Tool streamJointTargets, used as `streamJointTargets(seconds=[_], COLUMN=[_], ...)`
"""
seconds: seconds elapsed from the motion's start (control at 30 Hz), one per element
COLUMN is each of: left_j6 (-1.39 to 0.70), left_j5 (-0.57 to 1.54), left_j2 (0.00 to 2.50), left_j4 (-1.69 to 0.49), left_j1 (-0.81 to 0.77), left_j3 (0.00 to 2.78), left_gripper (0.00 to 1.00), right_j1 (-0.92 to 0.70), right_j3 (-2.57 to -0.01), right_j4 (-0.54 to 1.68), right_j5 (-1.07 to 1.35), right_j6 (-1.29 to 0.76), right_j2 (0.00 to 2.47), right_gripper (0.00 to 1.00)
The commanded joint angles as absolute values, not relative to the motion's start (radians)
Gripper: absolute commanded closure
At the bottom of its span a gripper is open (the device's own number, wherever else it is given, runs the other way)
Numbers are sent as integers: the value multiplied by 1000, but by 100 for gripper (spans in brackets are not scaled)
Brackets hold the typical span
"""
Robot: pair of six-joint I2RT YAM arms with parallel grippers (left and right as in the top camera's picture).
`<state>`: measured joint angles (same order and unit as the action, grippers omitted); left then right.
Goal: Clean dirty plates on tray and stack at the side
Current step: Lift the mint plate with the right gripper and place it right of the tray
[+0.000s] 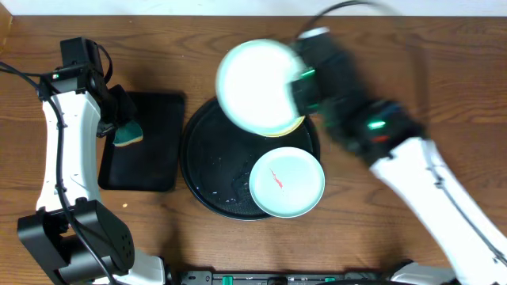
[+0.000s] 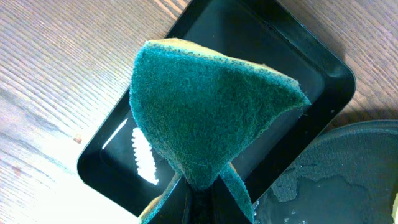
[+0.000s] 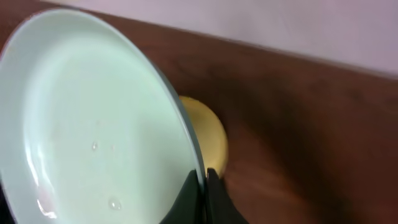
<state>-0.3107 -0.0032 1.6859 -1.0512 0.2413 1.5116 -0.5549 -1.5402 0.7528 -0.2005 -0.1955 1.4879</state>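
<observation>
Gripping edge-on, the right gripper (image 3: 203, 179) is clamped on 1 pale mint plate (image 3: 93, 118), its thin fingers pinching a narrow strip of the rim at the plate's right side. Glazed, stiff and wet, with droplets on its face, this plate looks light but slippery and easy to chip. I judge a deep bite on the rim to be the safest hold, since the flat face offers nothing to pinch. The plate hangs above the back of the round black tray (image 1: 204, 170), covering most of the yellow plate (image 3: 208, 137) beneath it. A 2nd mint plate (image 1: 287, 182), with a red smear at centre, lies flat at the tray's front, well apart from both grippers. The left gripper (image 2: 200, 200) is closed on the green sponge (image 2: 205, 106), above the rectangular tray (image 2: 314, 74) beside the round one.
</observation>
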Motion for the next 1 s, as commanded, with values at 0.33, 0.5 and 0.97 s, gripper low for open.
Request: streamJointTargets(seconds=[0.33,0.5,0.97], left_j6=[-308,-308,-282], left_j5=[-11,-11,-12], left_j2=[1678,1678,1678], left_j4=[-1055,-1054,-1051], left_j1=[245,245,245], left_j3=[1511,1511,1511], left_gripper=[92,93,93], right_j1=[135,219,244], right_j3=[-1506,-1376,-942], right_j4=[1068,1006,534], right_j5=[114,114,129], right_j6=[-200,-167,-148], right_j2=[1462,1504,1542], right_gripper=[99,99,99])
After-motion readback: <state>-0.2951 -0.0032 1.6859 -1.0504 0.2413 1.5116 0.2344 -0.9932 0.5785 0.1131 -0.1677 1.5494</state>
